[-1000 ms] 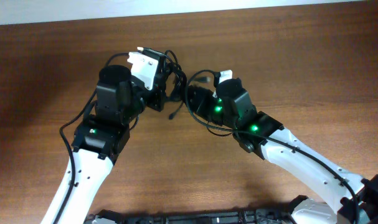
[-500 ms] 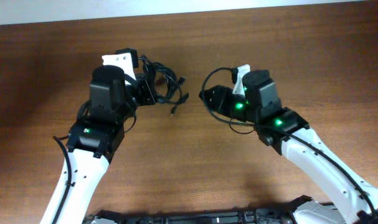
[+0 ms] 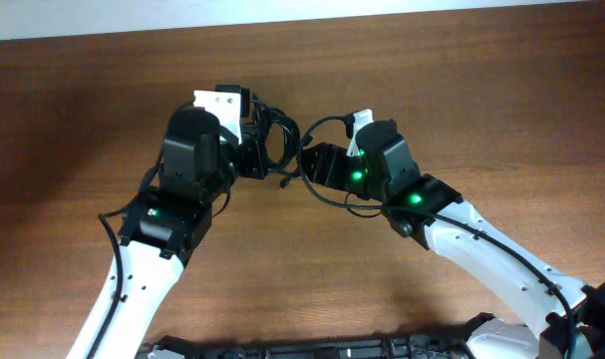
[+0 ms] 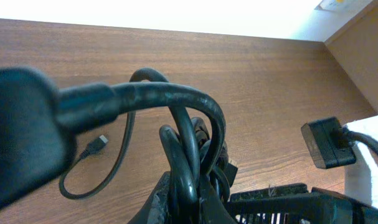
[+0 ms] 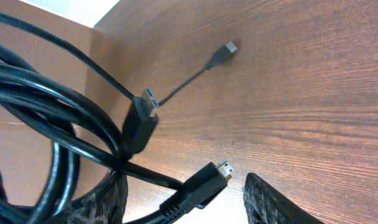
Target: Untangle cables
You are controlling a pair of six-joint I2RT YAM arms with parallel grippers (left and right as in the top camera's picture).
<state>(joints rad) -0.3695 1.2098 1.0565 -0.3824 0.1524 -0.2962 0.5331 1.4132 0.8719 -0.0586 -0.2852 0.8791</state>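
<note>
Cables (image 3: 274,140): thin black cords, bunched in loops and hung between the two sets of fingers, above a brown wooden tabletop (image 3: 461,90).

Left fingers (image 4: 167,202): clenched on the bunch. Several loops rose from between them and arched up and over. One thicker cord ran off to a blurred dark shape close to the lens on the left. Beyond these fingers, a thin cord (image 4: 117,167) hung in a curve above the tabletop, ended by a small plug (image 4: 101,142).

Right fingers (image 5: 273,202): released, pads standing well apart, gripping nothing. In the gap between them, nearer the left-hand pad, sat a metal-tipped plug (image 5: 207,177), clear of the right-hand pad. Just beyond it, a flat plug with a blue insert (image 5: 141,121) lay across other cords. Further beyond the fingers was a tiny plug (image 5: 229,47) on a fine lead; could not tell whether resting on the tabletop or hanging just over it. To the left of these fingers, heavy loops swept down past the left-hand pad.

Seen from overhead: both sets of fingers faced each other, tips near. The bunch was gathered at the tips of the left fingers, with a strand reaching across toward the right fingers.
</note>
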